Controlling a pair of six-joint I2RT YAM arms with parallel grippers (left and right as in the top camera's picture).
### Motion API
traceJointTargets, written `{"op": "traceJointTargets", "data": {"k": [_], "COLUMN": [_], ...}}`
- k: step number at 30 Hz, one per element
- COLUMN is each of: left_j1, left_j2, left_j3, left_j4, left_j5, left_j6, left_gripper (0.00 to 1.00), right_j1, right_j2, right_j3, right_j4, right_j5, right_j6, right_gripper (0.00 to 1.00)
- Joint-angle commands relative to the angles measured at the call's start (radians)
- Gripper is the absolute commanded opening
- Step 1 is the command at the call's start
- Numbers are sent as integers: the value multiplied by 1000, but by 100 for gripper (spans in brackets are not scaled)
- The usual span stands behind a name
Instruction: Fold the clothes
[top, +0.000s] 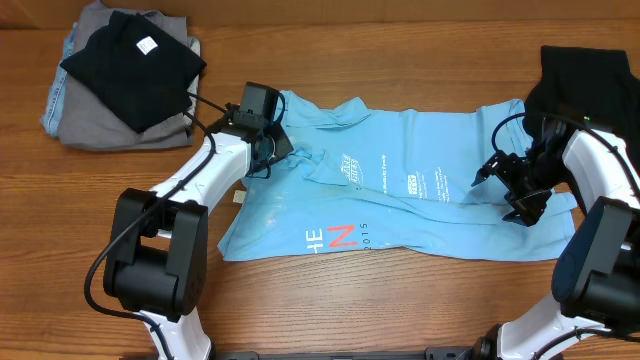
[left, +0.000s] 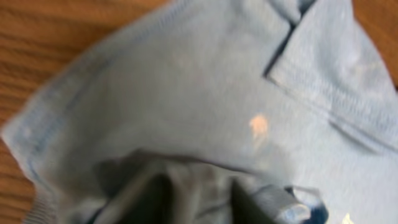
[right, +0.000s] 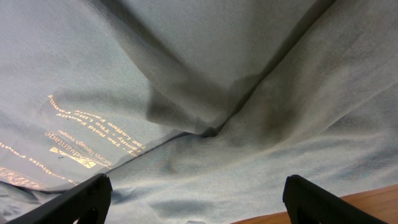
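Jaws of right gripper (right: 202, 199) spread wide over cloth | jaws of left gripper (top: 278, 148) sunk in blurred fabric, cannot tell | T-shirt (top: 400, 190) rumpled across desk (top: 350, 40) centre | advice: pinch hems squarely, lift evenly

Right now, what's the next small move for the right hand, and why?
Probably lower the right hand and pinch the crease in the shirt below it: its fingers are wide open, holding nothing, and the shirt lies only partly folded.
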Motion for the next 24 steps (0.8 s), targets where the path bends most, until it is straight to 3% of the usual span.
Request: {"op": "traceJointTargets", "data": {"k": [1, 2, 9, 21, 24], "left_j1": [1, 1, 14, -12, -22], "left_j2": [11, 11, 7, -20, -20], "left_j3": [-1, -1, 42, 311, 329], "left_j4": [21, 34, 31, -143, -165], "left_j5": [-67, -69, -80, 62, 100], "left_j6": [10, 13, 64, 197, 197], "left_gripper": [80, 90, 91, 90, 81], "right_j1": [4, 4, 4, 16, 25], "right_j2": [-12, -12, -12, -12, -12], "right_j3": [-5, -5, -5, -6, -6], "right_j4": [0, 0, 0, 49, 53], "right_j5": [10, 10, 10, -2, -2], "right_j6": [-3, -3, 1, 35, 35], "right_gripper": [92, 92, 92, 92, 92]}}
